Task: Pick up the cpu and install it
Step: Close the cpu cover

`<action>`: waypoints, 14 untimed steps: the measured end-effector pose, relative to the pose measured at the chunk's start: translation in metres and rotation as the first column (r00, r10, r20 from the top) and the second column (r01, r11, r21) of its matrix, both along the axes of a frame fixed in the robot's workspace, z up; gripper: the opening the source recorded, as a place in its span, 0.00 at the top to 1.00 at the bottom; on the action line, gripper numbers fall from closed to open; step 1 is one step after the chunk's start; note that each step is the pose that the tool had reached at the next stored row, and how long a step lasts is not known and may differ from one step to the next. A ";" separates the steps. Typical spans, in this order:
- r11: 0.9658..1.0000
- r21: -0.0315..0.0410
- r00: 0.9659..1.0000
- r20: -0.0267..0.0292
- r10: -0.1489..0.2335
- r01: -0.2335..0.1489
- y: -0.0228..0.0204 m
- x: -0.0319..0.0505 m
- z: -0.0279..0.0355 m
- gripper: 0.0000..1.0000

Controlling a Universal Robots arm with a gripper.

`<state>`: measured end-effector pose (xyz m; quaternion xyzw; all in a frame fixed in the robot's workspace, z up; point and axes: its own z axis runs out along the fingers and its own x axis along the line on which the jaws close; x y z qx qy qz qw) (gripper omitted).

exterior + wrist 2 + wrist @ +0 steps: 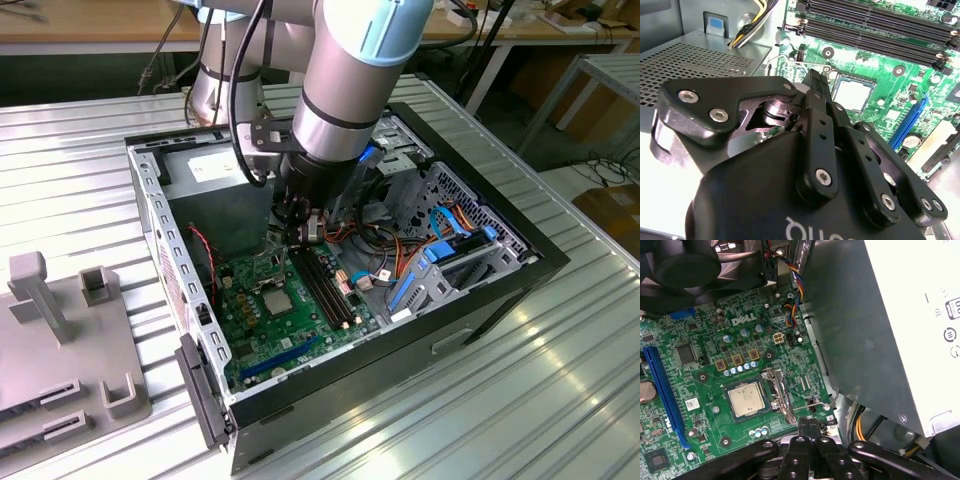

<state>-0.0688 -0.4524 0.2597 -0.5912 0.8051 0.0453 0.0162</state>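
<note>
The cpu (746, 399), a small square chip with a silver-grey top, lies flat in its socket on the green motherboard (705, 340). It is also seen in the second wrist view as the cpu (854, 95) and in the exterior view as the cpu (277, 300). The socket's metal retention frame (781, 390) stands tipped up beside the chip, and a thin wire lever (815, 402) lies next to it. My gripper (810, 424) hangs just above the board beside the socket, close to that lever. Its black fingers (813, 82) are pressed together with nothing between them.
The open black computer case (500, 290) lies on a ribbed metal table. The grey power-supply box (890, 325) rises close beside my gripper. Memory slots (875, 25), a blue expansion slot (662, 395), a black fan (690, 265) and coloured cables (440, 240) surround the socket. A grey fixture (60, 330) sits at the exterior view's left.
</note>
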 end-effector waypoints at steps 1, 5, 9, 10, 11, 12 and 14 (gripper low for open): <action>1.000 0.000 1.000 0.000 0.000 0.000 -0.0003 0.0000 0.0000 0.89; 1.000 0.000 1.000 0.000 0.000 0.000 -0.0011 0.0000 0.0000 0.89; 1.000 0.000 1.000 0.000 0.000 0.000 -0.0023 0.0000 0.0000 0.89; 1.000 0.000 1.000 0.000 0.000 0.000 -0.0027 0.0000 0.0000 0.89; 1.000 0.000 1.000 0.000 0.000 0.000 -0.0031 0.0000 0.0000 0.89; 1.000 0.000 1.000 0.000 0.000 0.000 -0.0034 0.0000 0.0000 0.89; 1.000 0.000 1.000 0.000 0.000 0.000 -0.0041 0.0000 0.0000 0.89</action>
